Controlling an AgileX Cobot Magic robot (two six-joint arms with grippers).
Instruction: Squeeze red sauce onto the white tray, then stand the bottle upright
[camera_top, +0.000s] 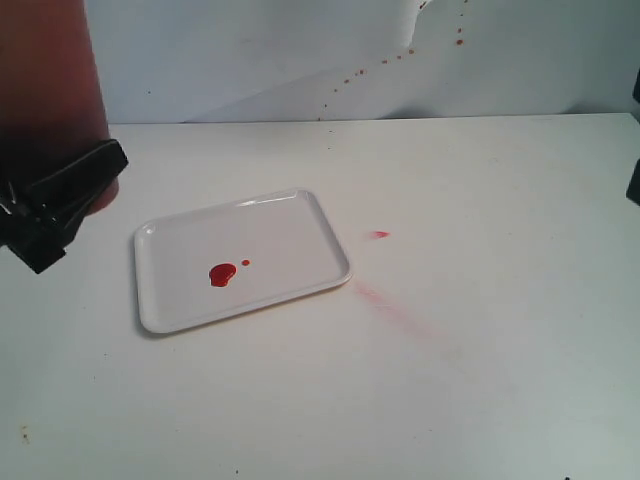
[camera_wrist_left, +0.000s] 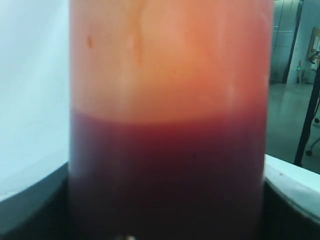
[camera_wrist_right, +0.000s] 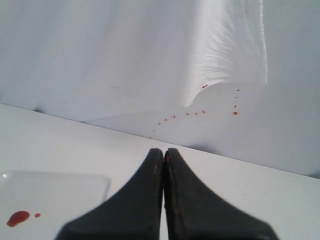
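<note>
Since red sauce (camera_top: 221, 275) already sits on the white tray (camera_top: 290, 240), left gripper (camera_top: 85, 185) grips the bottle (camera_top: 45, 90) upright, far left — right gripper (camera_wrist_right: 164, 156) closed, empty.

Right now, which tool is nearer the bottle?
Left. The left tool grips the bottle; the right tool hangs shut, across the white tray from it.
</note>
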